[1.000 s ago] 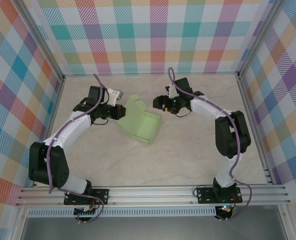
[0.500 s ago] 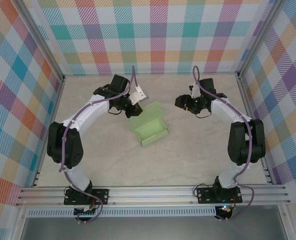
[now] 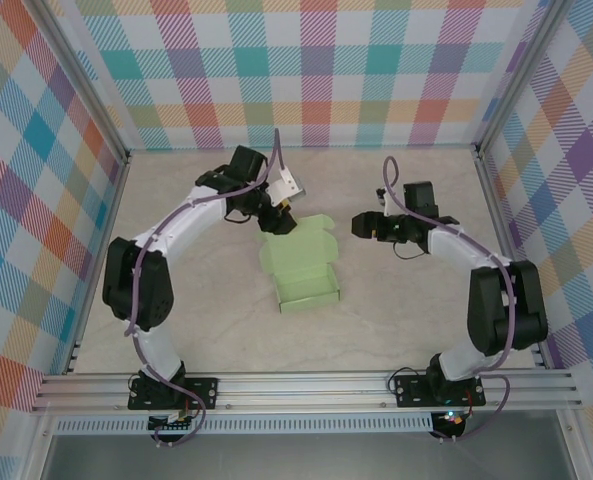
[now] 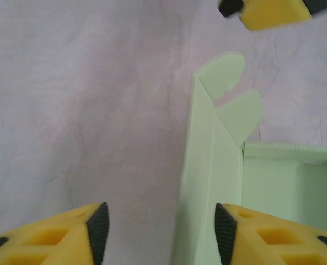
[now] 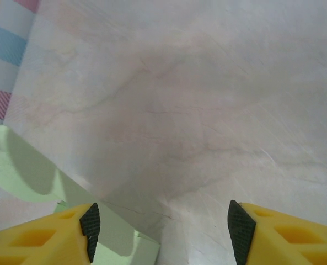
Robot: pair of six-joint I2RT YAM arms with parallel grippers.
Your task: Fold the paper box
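I saw my left gripper (image 3: 279,217) with jaws apart over the far edge of the paper box (image 3: 302,270). My right gripper (image 3: 360,226) was spread wide to its right, not touching it.

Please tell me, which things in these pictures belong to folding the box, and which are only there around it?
For the job:
- paper box, partly folded, light green
- left gripper, open, at the box's wall
- right gripper, open, beside the box

Only surroundings:
- table
- checked walls
- metal rail
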